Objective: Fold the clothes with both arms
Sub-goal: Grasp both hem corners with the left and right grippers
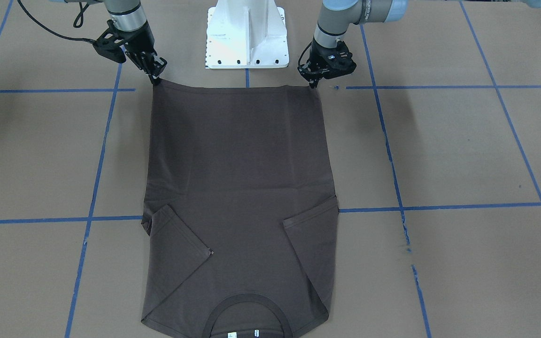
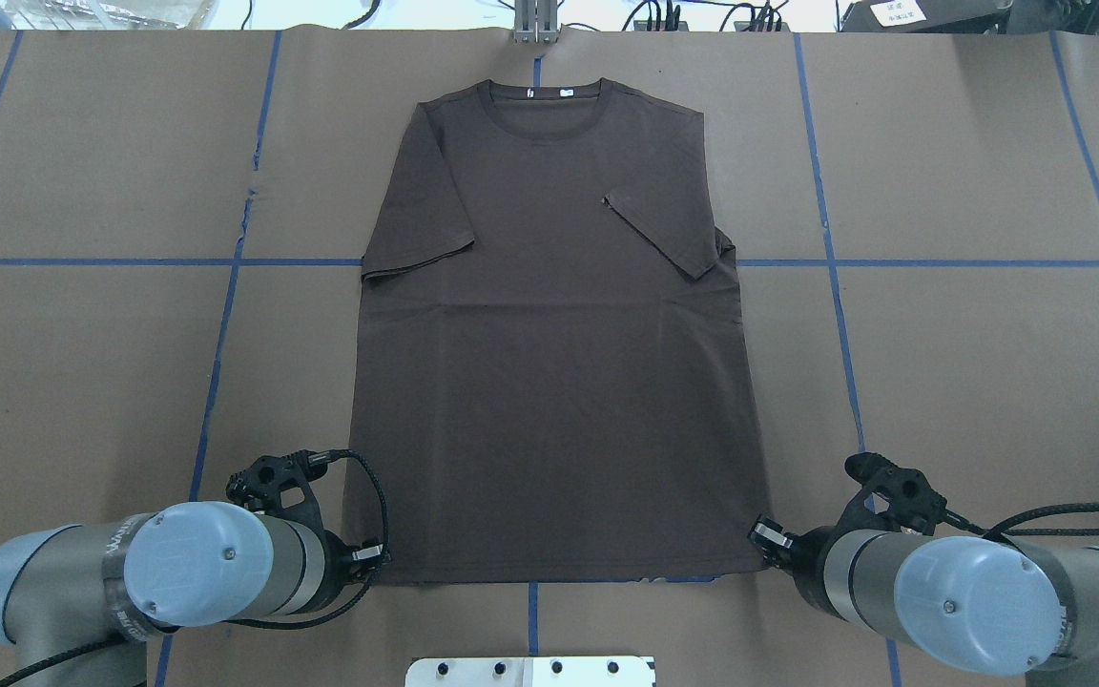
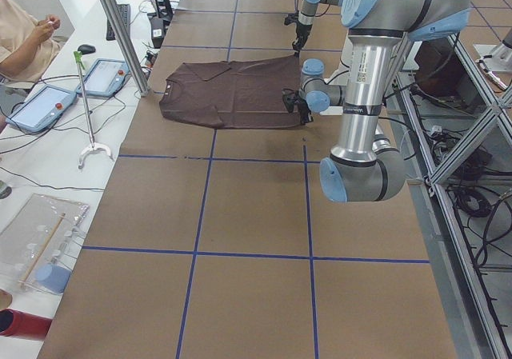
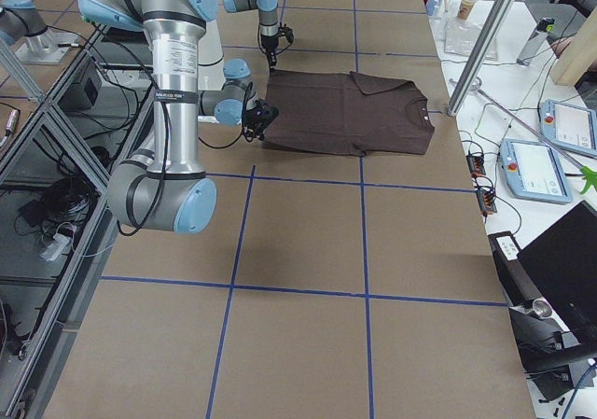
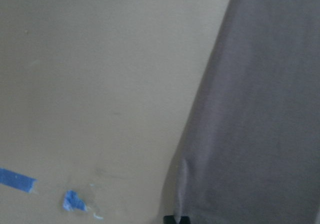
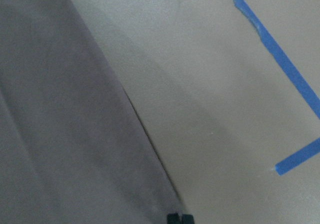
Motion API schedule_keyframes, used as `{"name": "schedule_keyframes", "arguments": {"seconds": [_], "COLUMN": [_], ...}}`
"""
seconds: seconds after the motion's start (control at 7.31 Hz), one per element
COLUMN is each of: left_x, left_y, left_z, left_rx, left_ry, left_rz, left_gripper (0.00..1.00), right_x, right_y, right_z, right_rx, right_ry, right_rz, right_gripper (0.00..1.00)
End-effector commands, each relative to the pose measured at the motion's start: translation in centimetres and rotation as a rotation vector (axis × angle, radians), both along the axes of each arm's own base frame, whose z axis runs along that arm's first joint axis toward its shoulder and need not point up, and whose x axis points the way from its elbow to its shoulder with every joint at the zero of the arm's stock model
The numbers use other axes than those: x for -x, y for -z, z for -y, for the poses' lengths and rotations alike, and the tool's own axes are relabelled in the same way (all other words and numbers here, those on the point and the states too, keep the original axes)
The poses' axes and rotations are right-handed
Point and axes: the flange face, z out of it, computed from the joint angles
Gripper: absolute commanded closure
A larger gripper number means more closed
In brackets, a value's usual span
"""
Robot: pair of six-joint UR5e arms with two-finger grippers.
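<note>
We're working with two hands: left hand (image 1: 314,84) is clamping one hem corner and right hand (image 1: 156,79) the other, both pinched closed on fabric. One T-shirt (image 1: 237,164) is lying flat mid-tabletop (image 1: 463,150), collar pointing away from us, both sleeves folded inward. White base (image 1: 247,35) is sitting just behind the hem, and blue tape lines (image 1: 439,206) are crossing underneath.
</note>
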Motion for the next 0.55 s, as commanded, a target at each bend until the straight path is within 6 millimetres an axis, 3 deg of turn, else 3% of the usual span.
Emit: {"name": "schedule_keyframes", "arguments": {"seconds": [0.0, 0.14, 0.27, 0.41], "left_x": [4.0, 5.8, 8.6, 11.6], "left_y": [3.7, 5.2, 7.1, 8.2], "left_z": [-1.2, -2.8, -4.4, -5.2], "left_rx": [0.007, 0.071, 0.085, 0.105], "left_ry": [0.003, -0.018, -0.051, -0.061], "left_rz": [-0.054, -0.062, -0.066, -0.078], "left_gripper": [1.00, 1.00, 1.00, 1.00], "right_x": [-1.0, -2.1, -4.4, -6.7], "right_y": [2.1, 2.7, 4.1, 6.1], "right_z": [-1.8, -3.1, -4.7, -4.9], "right_rx": [-0.003, -0.002, 0.001, 0.001], "right_ry": [0.038, 0.069, 0.107, 0.115], "right_rz": [0.045, 0.057, 0.085, 0.128], "right_gripper": [1.00, 1.00, 1.00, 1.00]}}
